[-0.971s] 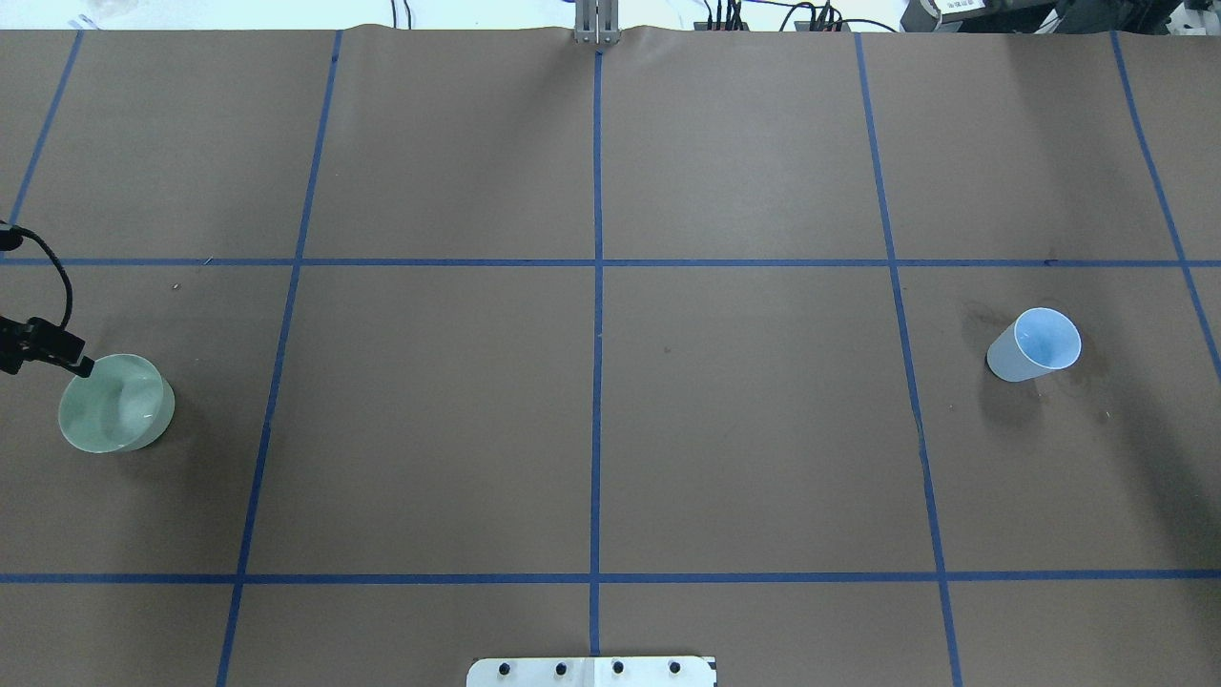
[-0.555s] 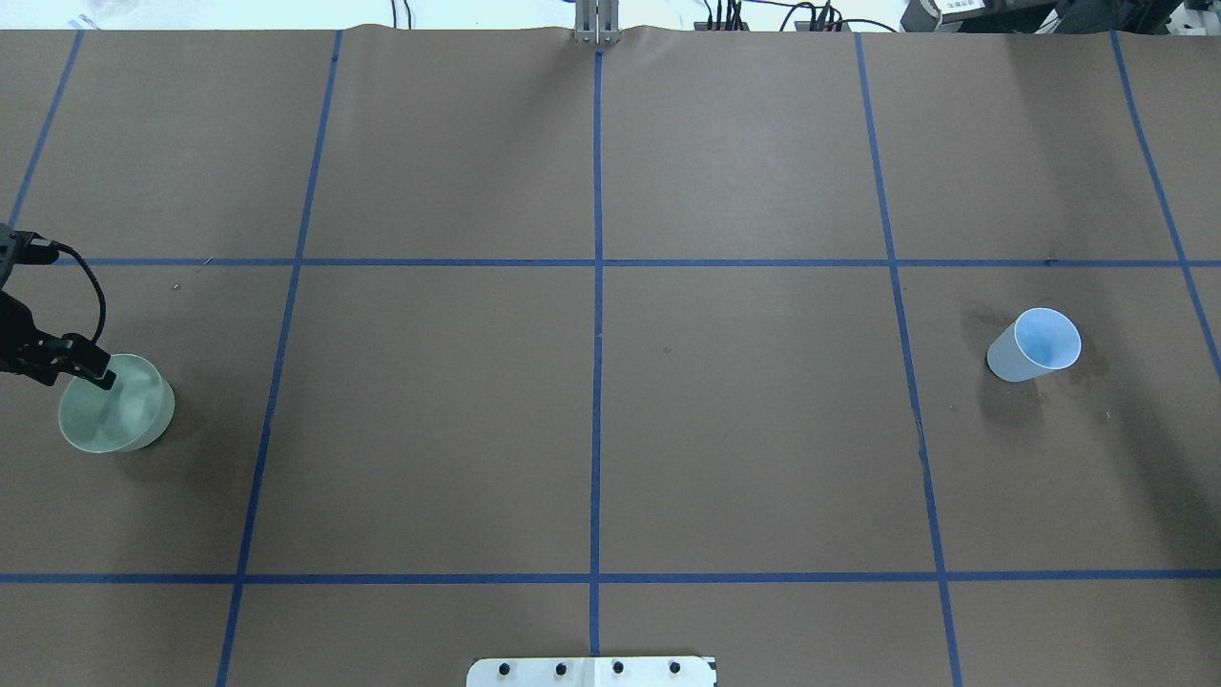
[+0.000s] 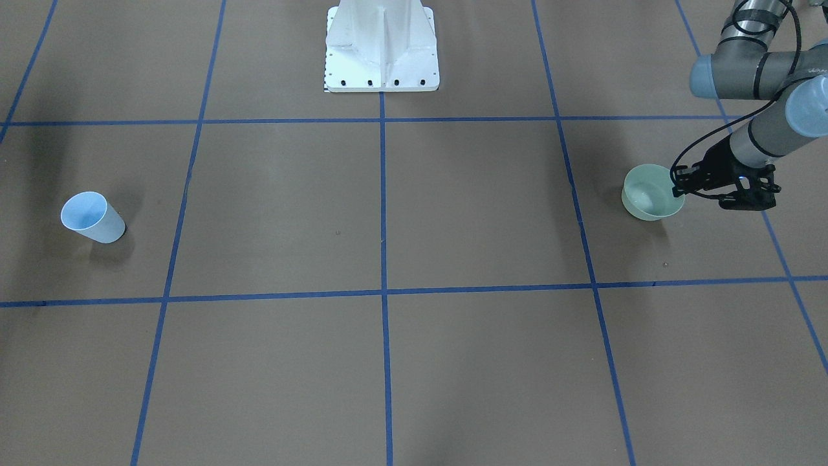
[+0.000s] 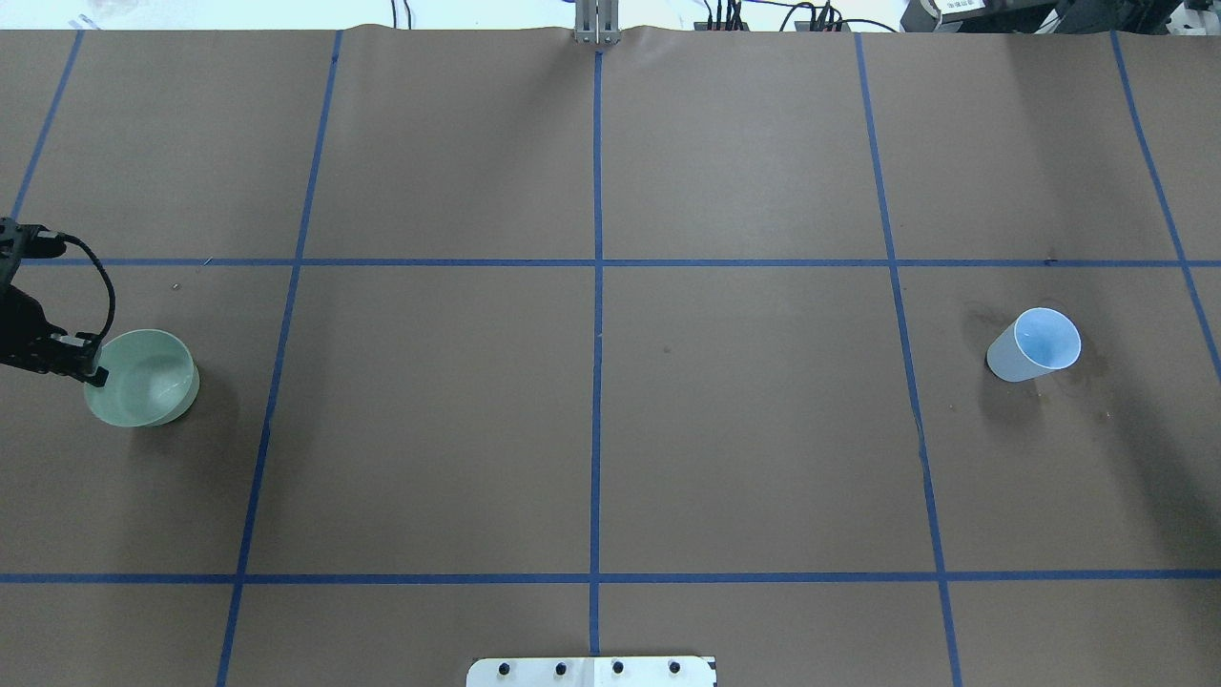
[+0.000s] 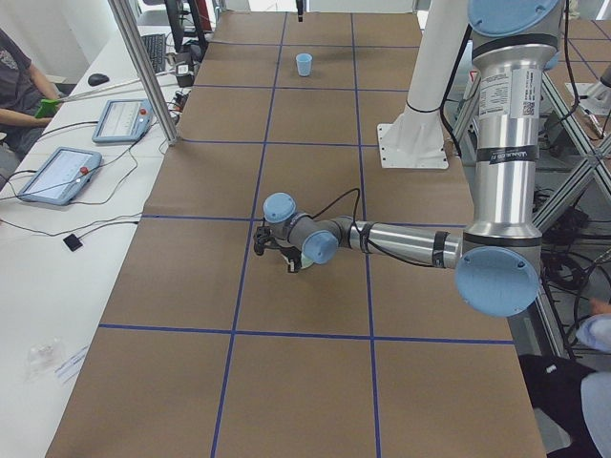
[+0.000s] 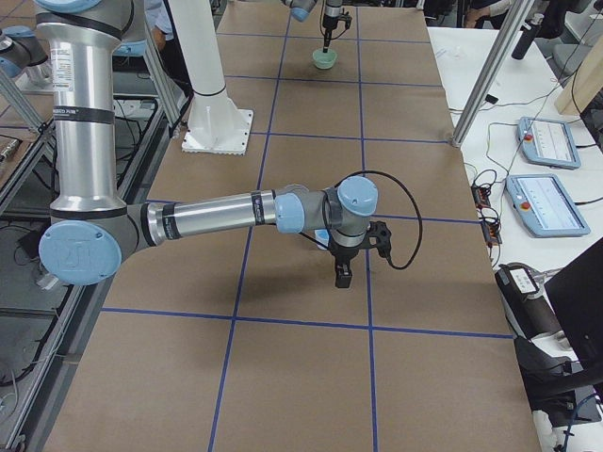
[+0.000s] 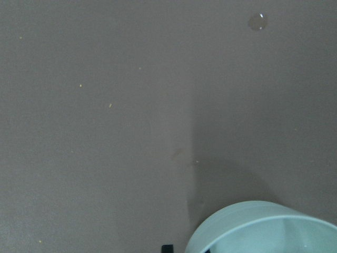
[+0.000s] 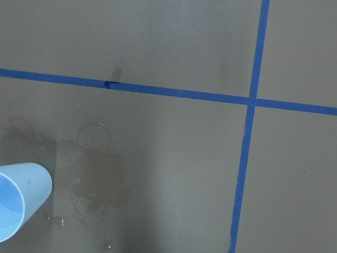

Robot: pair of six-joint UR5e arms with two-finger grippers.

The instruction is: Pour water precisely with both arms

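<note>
Where the robot's left arm [image 3: 763, 139] reaches in over its end of the brown paper-covered table [image 4: 744, 429] marked with a blue tape grid, the left gripper [image 4: 93, 372] is pinched closed on the rim of a pale green round plastic bowl [image 3: 647, 215], on the side nearest that arm. Inside the bowl, the water [image 4: 153, 382] shows only as a faint pale sheen with a small bright glint. Judging by its look, the bowl is light, thin and smooth. Held by one edge it would tend to tip, and the water would slosh, so a slow, level carry suits it. Farther along, a white pedestal [image 3: 381, 45] stands at the table's robot side. Beyond it, the right arm [image 6: 207, 218] holds the right gripper [image 6: 344, 275] pointing down above the paper; whether its fingers are apart or together cannot be told. At the far end stands a small pale blue plastic cup [image 4: 1035, 345], with darker wet stains [image 8: 100, 184] beside it. It looks light and squeezable, best gripped gently around its wall.
</note>
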